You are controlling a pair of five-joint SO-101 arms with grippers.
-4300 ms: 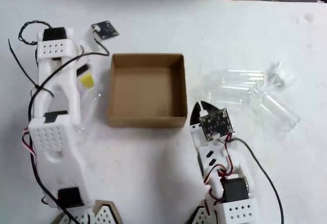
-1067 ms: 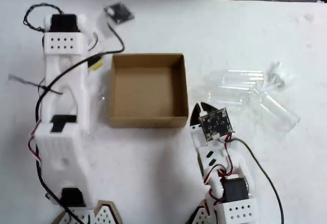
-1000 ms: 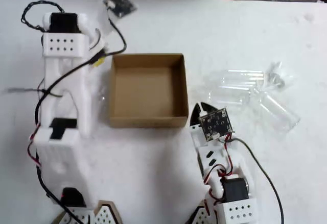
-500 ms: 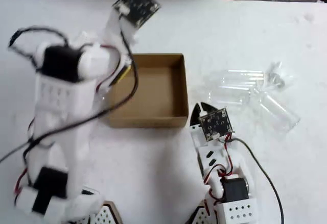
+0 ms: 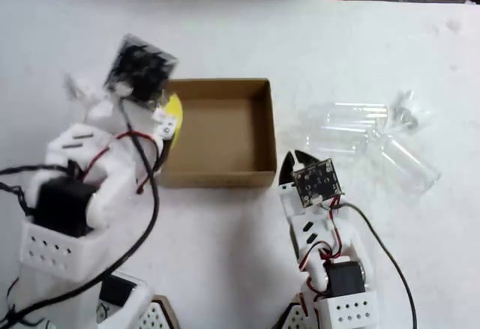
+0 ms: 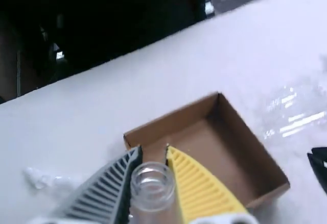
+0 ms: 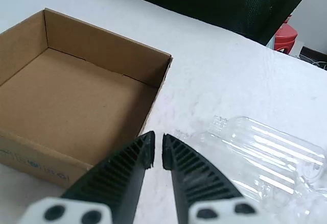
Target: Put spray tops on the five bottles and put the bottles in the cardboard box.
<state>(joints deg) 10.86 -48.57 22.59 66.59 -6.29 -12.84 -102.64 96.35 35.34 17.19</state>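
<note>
My left gripper (image 6: 152, 155) has its grey and yellow fingers shut on the neck of a clear bottle (image 6: 150, 185) whose mouth is open, with no spray top on it. In the high view this gripper (image 5: 169, 115) hangs at the left rim of the cardboard box (image 5: 217, 175), which holds nothing. My right gripper (image 7: 157, 150) is shut with nothing in it and sits just off the box's near right corner (image 5: 289, 165). Several clear bottles (image 5: 352, 127) lie on their sides to the right of the box, also seen as ribbed bottles (image 7: 265, 152) beyond the black fingers.
A small clear spray part (image 5: 405, 112) lies among the bottles at the right. Another clear piece (image 6: 43, 178) rests on the table on the box's far-left side. The white table (image 5: 225, 254) is bare in front of the box. The box wall (image 7: 102, 48) stands close to my right gripper.
The left arm has lifted from the table left of the box and swung back and inward, bringing the bottle to the box's left rim. The right arm has kept still.
</note>
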